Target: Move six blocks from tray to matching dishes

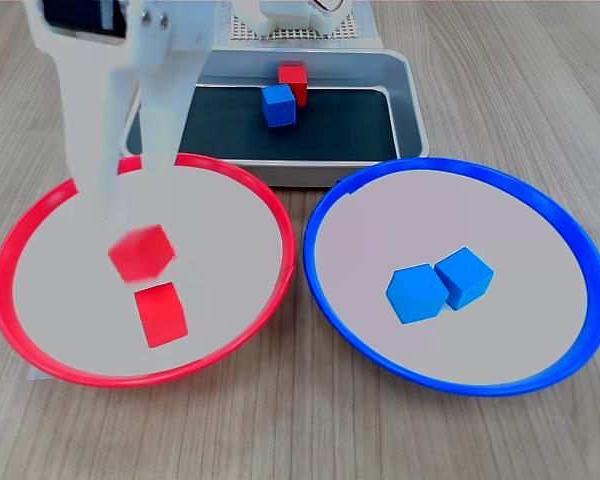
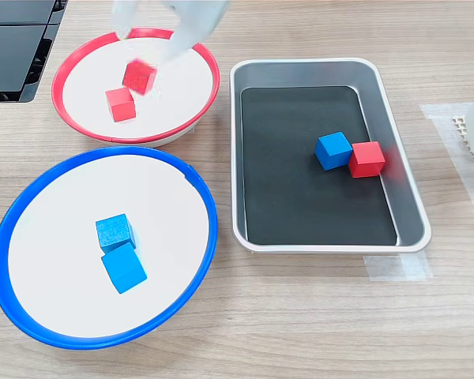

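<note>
The gripper hung blurred above the red-rimmed dish, jaws apparently parted, a blurred red cube loose beneath. In the tray a blue cube touched a red one; small, rigid, probably light, best pinched across opposite flat faces.

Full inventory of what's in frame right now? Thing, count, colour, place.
Red dish: 1, red rim, pale inside; the first exterior view's left.
Blue dish: 1, blue rim, pale inside; beside the red dish.
Tray: 1, silver with black floor; behind the dishes in the first exterior view.
Red blocks: 3; one sharp and one blurred in the red dish, one in the tray.
Blue blocks: 3; two touching in the blue dish, one in the tray against the red one.
Table: 1, pale wood grain.
Arm: 1, white, blurred, over the red dish.
Tool: state not readable; no fingertips clearly visible.
</note>
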You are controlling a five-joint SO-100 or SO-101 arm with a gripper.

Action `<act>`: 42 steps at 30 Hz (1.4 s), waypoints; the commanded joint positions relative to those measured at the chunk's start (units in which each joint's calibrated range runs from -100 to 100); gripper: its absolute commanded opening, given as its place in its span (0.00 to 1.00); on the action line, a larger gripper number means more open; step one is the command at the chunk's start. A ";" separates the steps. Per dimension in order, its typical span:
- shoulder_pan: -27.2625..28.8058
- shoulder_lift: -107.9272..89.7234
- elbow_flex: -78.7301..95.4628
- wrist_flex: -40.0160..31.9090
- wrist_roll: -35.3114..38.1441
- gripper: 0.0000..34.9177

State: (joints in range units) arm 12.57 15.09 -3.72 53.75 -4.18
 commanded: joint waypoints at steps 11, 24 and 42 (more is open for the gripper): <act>-1.41 -36.62 38.72 15.62 20.07 0.04; -4.14 -49.93 64.94 8.69 23.44 0.54; -12.14 -43.70 64.49 -0.97 23.35 0.01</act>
State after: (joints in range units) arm 1.86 -29.33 65.79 52.04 19.12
